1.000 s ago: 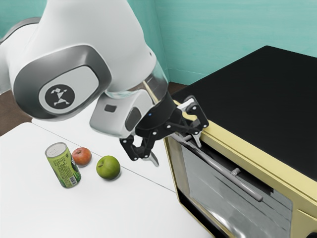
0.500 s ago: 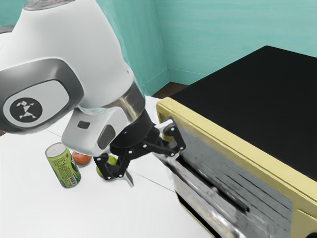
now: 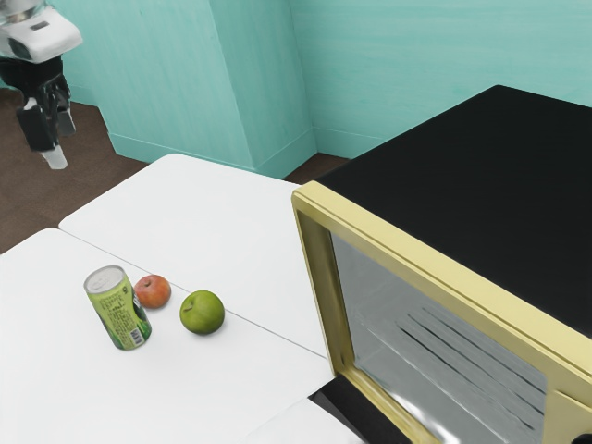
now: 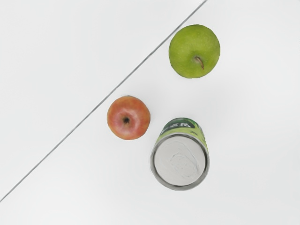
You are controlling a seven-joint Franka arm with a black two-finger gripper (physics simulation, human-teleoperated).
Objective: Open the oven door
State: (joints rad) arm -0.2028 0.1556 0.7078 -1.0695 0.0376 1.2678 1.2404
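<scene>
High at the exterior view's left edge, my gripper [image 3: 54,139] hangs far from the oven [image 3: 462,157], with nothing seen held in it. The oven's front opening stands uncovered, showing a grey interior [image 3: 398,324] with dark rack lines. Its door [image 3: 356,412] is swung down at the lower edge of the exterior view, a dark strip and a pale panel, partly cut off by the frame. The handle is out of sight.
On the white table [image 3: 213,199] stand a green can [image 3: 120,314], a red apple [image 3: 153,291] and a green apple [image 3: 202,313]. From above, the wrist view has the can [image 4: 180,159], red apple [image 4: 129,117] and green apple [image 4: 194,50].
The arm has pulled back from the oven to the exterior view's upper left. The door has swung from a partly lowered position down to near table level, uncovering the opening.
</scene>
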